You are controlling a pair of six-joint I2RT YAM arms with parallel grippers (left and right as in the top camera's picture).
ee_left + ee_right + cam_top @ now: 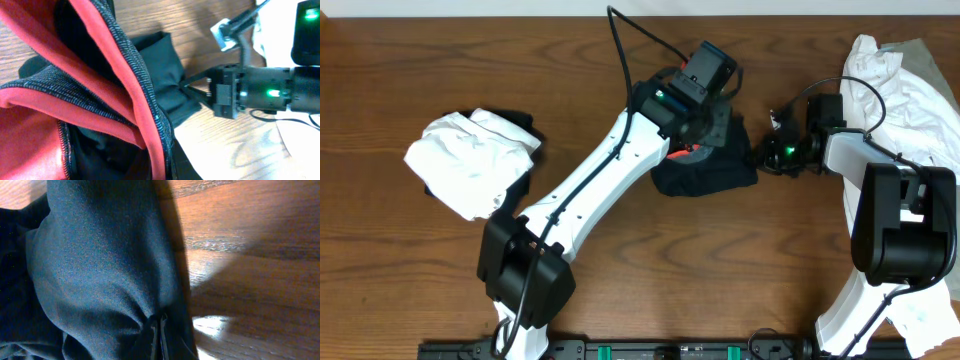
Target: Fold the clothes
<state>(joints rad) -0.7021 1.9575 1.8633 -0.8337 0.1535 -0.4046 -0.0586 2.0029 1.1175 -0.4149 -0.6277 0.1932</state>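
A dark garment with a red lining point(705, 170) lies bunched at the table's middle back. My left gripper point(692, 143) is high above the table and shut on the garment's upper folds. In the left wrist view the red lining point(100, 65) and dark cloth fill the left part of the frame and hide the fingers. My right gripper point(758, 155) is shut on the garment's right edge. Its closed fingertips pinch dark cloth in the right wrist view point(157, 330) and also show in the left wrist view point(189, 89).
A pile of white clothes point(470, 160) with a black piece point(515, 122) lies at the left. Another white pile point(905, 85) lies at the back right by the right arm. Bare wood table point(720, 270) runs along the front.
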